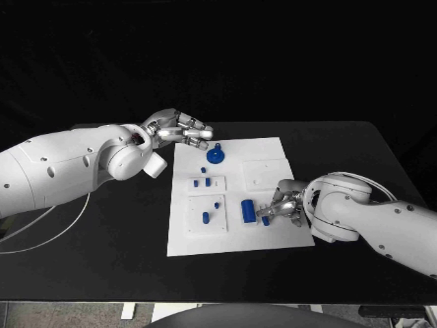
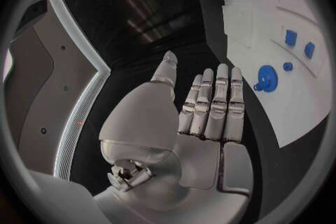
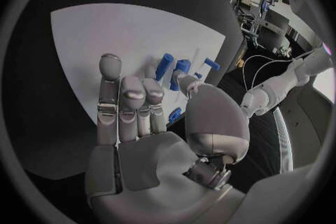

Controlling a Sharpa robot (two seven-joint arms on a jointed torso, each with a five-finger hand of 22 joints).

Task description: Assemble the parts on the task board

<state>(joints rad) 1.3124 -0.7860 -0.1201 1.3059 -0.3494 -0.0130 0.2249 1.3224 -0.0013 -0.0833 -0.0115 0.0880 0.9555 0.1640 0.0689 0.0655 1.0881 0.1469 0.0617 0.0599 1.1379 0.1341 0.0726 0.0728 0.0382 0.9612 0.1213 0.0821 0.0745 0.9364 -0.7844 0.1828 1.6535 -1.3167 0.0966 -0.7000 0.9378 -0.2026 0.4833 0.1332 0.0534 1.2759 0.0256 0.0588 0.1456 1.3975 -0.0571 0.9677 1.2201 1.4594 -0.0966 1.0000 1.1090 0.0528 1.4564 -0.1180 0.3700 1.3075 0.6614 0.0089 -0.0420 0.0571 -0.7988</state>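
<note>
Task board: white plate mid-table, blue parts lying on it. Left hand: empty, fingers extended, at far left corner. Right hand: at the board's right side above the parts; grip unclear.

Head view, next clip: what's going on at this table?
A two-armed robot is assembling small blue parts on a white task board lying on a black table. The right hand is raised over the board's right side, its fingers above a small blue piece next to a larger blue block; whether it grips anything is unclear. The left hand hovers open off the board's far left corner, near a round blue part.
</note>
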